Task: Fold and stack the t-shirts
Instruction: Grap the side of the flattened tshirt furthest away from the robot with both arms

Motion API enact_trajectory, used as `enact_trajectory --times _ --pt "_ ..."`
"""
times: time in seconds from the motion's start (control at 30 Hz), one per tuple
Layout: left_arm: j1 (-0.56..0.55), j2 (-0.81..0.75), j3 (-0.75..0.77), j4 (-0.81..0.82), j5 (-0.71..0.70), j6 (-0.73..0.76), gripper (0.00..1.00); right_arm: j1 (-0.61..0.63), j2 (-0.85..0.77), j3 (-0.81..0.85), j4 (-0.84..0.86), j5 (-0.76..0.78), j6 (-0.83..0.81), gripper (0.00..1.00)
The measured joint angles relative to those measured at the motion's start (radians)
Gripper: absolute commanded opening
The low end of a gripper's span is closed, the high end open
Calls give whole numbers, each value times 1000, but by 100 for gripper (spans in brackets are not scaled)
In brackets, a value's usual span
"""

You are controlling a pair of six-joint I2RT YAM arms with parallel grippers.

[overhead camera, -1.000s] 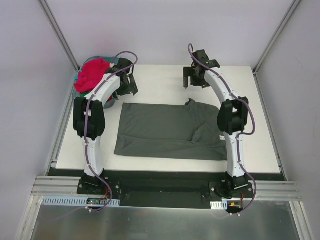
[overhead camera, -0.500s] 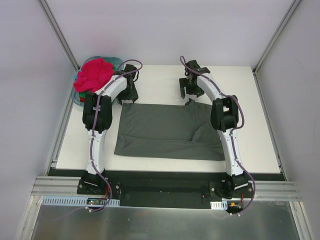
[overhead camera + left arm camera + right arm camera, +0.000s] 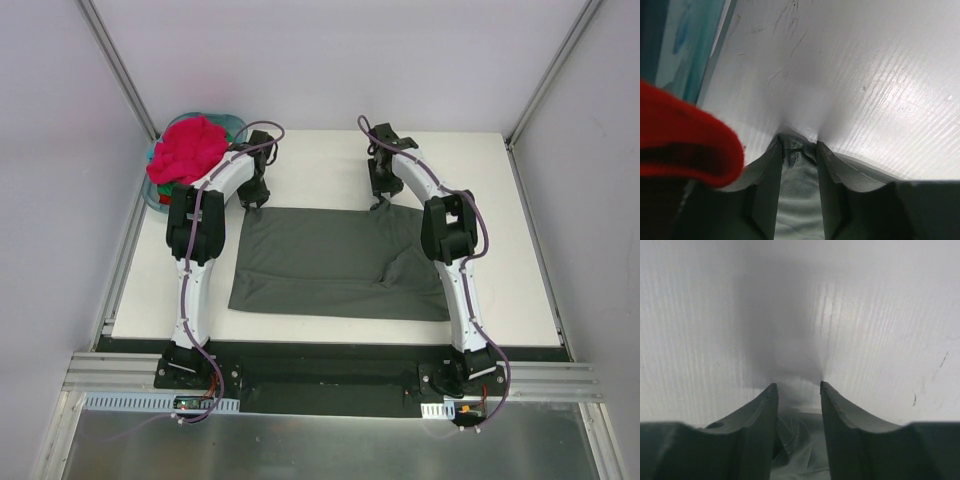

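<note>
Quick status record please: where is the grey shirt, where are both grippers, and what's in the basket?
grey t-shirt: spread flat on the table, wrinkled on its right side, not yet folded
left gripper: down at the shirt's far left corner, jaws apart, cloth edge between them
right gripper: down at the shirt's far right edge, jaws apart, cloth between them
basket: far left corner of the table, heaped with pink-red shirts
stack: none started

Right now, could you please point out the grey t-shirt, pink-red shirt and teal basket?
grey t-shirt [image 3: 320, 262]: top view, middle of body
pink-red shirt [image 3: 188, 148]: top view, top of heap
teal basket [image 3: 231, 118]: top view, far rim
</note>
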Motion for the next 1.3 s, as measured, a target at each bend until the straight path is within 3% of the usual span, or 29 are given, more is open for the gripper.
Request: enact_trajectory --times 0.13,0.23,0.47,0.63,0.77,0.8,0.97,1.3 --pt "0 0 -2 -2 0 -5 5 -1 -17 -30 0 53 1 24" --pt "0 0 -4 -3 0 -4 0 -3 -32 -60 1 89 3 0" --pt "0 -18 -29 1 3 -1 0 -10 -185 -301 71 118 46 0" --pt "-7 -94 -122 2 2 -1 0 -11 -397 -496 158 106 81 0" --pt "-14 -188 -214 23 14 -1 0 -16 -499 -537 191 59 77 26" --pt "-15 -209 -232 27 23 0 0 -18 -500 -523 190 43 68 27" --pt "-21 -256 -271 61 56 -1 0 -33 -400 -414 163 -38 16 49" --pt "-21 -256 -291 85 67 0 0 -11 -146 -182 80 -98 25 55"
